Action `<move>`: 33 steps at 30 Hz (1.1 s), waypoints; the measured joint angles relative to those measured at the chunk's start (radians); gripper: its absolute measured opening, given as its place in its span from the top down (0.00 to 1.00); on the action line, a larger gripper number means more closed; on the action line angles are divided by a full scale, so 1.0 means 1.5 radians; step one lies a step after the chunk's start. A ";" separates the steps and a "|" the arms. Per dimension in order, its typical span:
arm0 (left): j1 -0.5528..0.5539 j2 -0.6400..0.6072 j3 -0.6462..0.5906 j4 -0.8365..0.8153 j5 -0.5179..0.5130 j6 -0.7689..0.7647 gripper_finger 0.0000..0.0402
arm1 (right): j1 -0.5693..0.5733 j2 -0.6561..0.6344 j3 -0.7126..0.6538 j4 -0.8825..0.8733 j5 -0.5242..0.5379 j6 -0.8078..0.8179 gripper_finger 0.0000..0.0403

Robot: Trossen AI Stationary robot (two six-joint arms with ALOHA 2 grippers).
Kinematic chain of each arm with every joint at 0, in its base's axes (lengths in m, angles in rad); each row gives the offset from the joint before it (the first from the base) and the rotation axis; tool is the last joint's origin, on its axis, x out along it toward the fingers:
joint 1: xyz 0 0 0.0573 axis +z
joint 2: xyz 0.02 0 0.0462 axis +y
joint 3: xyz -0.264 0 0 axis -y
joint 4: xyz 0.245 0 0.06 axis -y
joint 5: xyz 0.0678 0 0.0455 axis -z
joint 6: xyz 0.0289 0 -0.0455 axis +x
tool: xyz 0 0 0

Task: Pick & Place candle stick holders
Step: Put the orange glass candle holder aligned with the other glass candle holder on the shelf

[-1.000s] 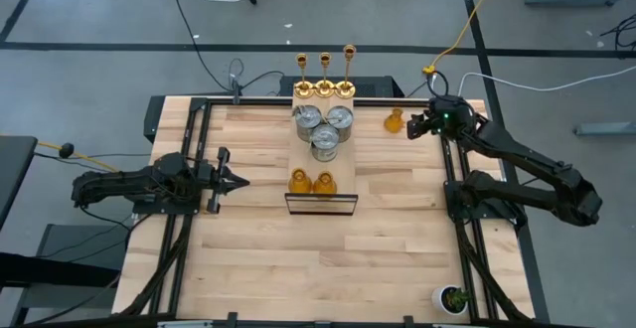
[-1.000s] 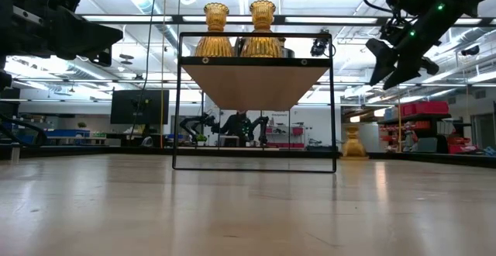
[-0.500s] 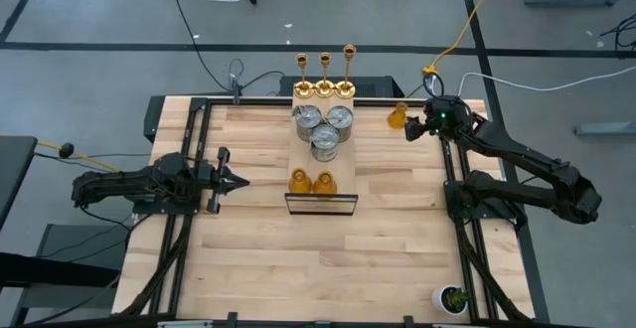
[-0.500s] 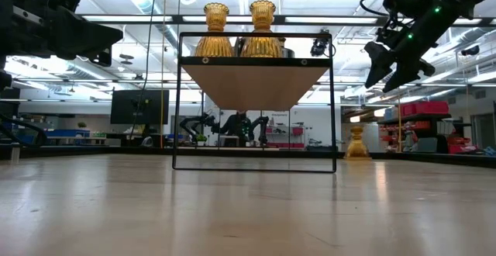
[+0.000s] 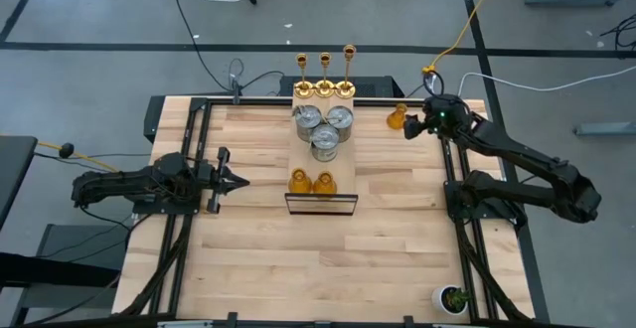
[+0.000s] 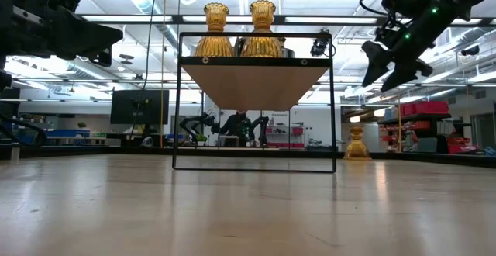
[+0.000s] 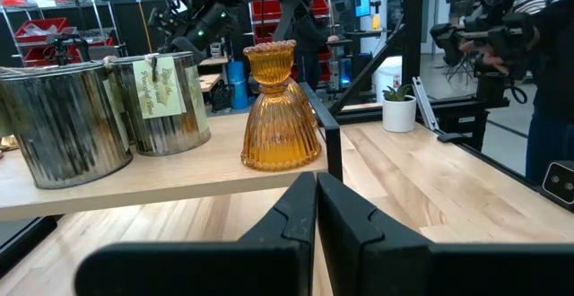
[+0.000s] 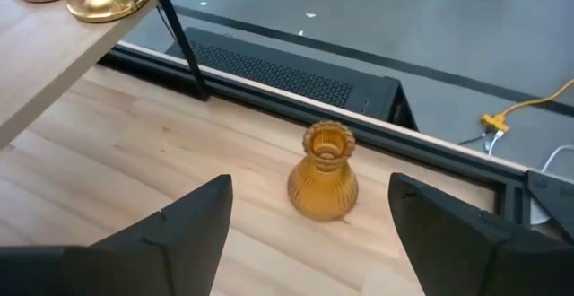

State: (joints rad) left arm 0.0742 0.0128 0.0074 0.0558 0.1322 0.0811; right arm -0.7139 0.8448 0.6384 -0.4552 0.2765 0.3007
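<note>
A raised wooden shelf (image 5: pixel 343 164) on a black wire frame stands mid-table. It carries three gold candlesticks (image 5: pixel 325 75) at its far end, three silver cans (image 5: pixel 324 129) in the middle and two amber holders (image 5: pixel 310 182) at its near end. A third amber holder (image 8: pixel 325 175) stands upright on its base on the table near the far right corner (image 5: pixel 397 118). My right gripper (image 8: pixel 309 233) hovers open above and just short of it, one finger to each side, touching nothing. At the table's left, my left gripper (image 5: pixel 238 180) is shut and level, pointing at the shelf.
A small potted plant (image 5: pixel 455 298) stands at the near right corner. Black rails (image 5: pixel 452 179) run along the table's left, right and far sides. Bare wood lies between the shelf and the near edge. Beyond the far edge the floor lies lower.
My right gripper's fingers have spread a little wider while the arm stayed over the amber holder on the table.
</note>
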 joint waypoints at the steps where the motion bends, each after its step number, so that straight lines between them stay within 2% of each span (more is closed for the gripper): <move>1: 0.000 0.000 0.000 0.000 0.000 0.000 0.95 | 0.000 0.003 0.000 0.001 -0.002 0.005 0.25; 6: 0.000 0.000 0.000 0.000 0.000 0.000 0.95 | 0.000 0.024 0.000 0.021 -0.035 0.029 0.22; 11: 0.000 0.000 0.000 0.000 0.000 0.000 0.95 | 0.000 0.053 0.001 0.049 -0.045 0.041 0.11; 15: 0.000 0.000 0.000 0.000 0.000 0.000 0.95 | 0.000 0.098 0.034 0.019 -0.058 0.056 0.02; 33: 0.000 0.000 0.000 0.000 0.000 0.000 0.95 | -0.001 0.313 0.316 -0.199 -0.043 0.042 0.01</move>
State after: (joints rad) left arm 0.0745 0.0128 0.0071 0.0558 0.1326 0.0808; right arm -0.7147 1.3138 1.1128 -0.7530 0.2124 0.3634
